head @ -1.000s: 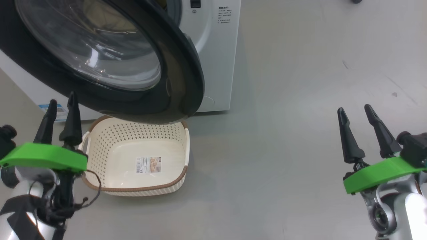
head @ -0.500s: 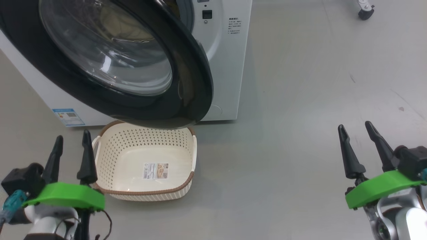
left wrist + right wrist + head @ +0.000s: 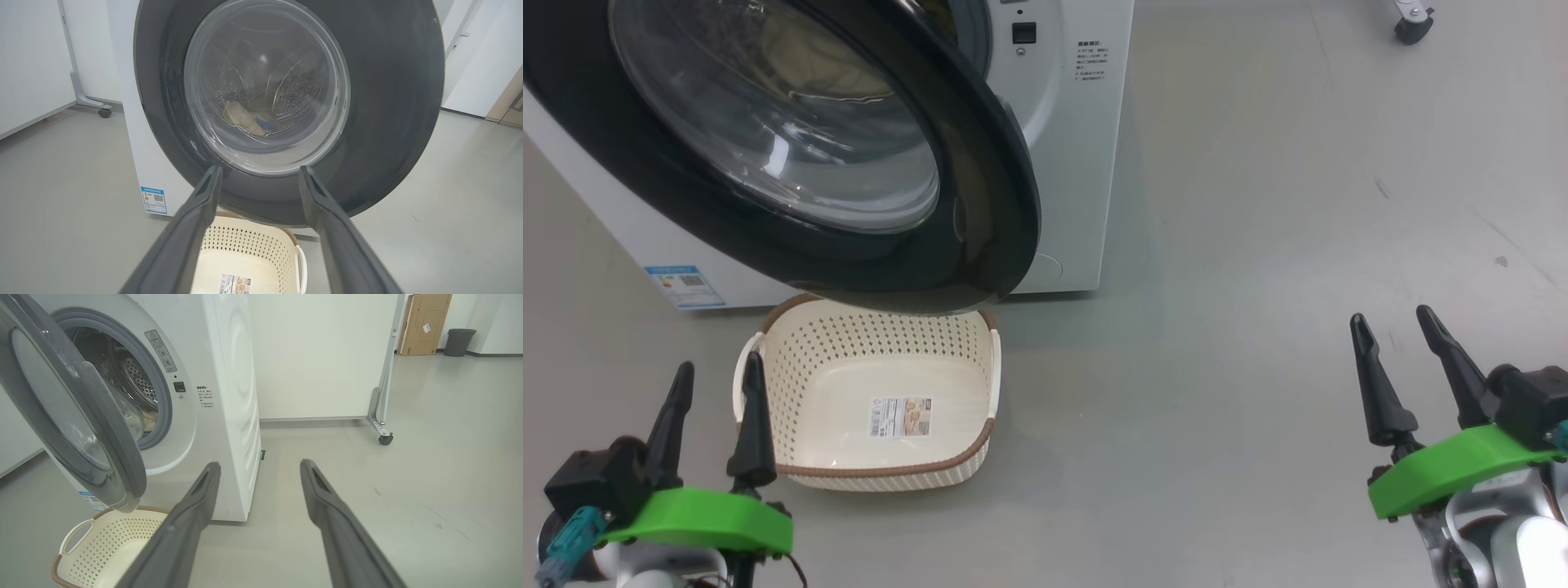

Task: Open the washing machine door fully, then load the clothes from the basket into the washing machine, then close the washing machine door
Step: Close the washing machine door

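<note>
Sitting just beside left pincer [image 3: 720, 361]: basket [image 3: 886, 471]

The washing machine door [image 3: 980, 204] runs off the top and left edges of the head view, and its lower rim hides the far edge of the basket [image 3: 882, 472]. Through the bulging glass in the left wrist view, the clothes [image 3: 247, 120] are just a pale, warped lump with a dab of blue, no pattern readable. The print [image 3: 1092, 59] on the washing machine [image 3: 1062, 188] is too small to read. Same for the label sticker [image 3: 900, 416] in the basket. The caster [image 3: 1411, 28] is clipped by the top edge.
</note>
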